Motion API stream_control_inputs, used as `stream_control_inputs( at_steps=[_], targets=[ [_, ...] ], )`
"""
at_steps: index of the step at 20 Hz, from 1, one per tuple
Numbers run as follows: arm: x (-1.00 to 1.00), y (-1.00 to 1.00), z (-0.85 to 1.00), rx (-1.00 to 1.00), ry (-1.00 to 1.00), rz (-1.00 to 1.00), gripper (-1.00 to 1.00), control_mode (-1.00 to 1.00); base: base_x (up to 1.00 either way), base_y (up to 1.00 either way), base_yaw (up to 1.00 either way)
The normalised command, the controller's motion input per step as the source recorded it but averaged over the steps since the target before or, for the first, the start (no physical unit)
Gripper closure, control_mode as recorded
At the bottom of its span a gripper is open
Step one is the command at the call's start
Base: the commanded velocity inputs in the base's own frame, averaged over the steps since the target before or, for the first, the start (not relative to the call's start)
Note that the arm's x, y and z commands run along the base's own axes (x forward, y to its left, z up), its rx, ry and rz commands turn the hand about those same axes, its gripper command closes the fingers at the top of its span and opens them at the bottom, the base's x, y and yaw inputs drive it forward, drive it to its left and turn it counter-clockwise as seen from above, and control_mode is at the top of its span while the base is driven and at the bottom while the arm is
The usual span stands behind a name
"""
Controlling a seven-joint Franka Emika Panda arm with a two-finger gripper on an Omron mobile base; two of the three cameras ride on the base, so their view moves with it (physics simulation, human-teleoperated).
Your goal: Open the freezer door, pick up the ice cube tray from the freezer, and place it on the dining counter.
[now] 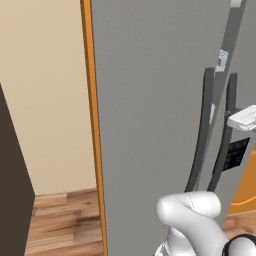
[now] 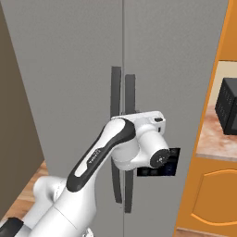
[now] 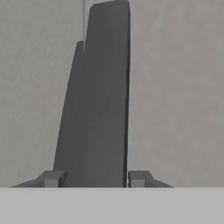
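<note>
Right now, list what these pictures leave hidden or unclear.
- Freezer inside and ice cube tray: behind the freezer door in the right base view.
- Gripper grip: hand view, fingertips flank the handle, contact unclear.
- Gripper, right base view: behind the robot's wrist.

The white arm rises bent at the elbow, its wrist level against the freezer door's handle. The gripper sets its 2 fingertips either side of that handle.
</note>
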Motion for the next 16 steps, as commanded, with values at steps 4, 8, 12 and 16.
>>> stream_control_inputs(
  at_steps=[4,8,12,16],
  targets=[
    [-0.61,-0.33,0.0,0.0,0.0,0.0,1.0,-1.0,0.0,0.0,0.0],
    [-0.58,-0.32,0.0,0.0,0.0,0.0,1.0,-1.0,0.0,0.0,0.0],
    [-0.5,-0.27,0.0,0.0,0.0,0.0,1.0,-1.0,0.0,0.0,0.0],
    [-0.24,-0.23,0.0,0.0,0.0,0.0,1.0,-1.0,0.0,0.0,0.0]
  ],
)
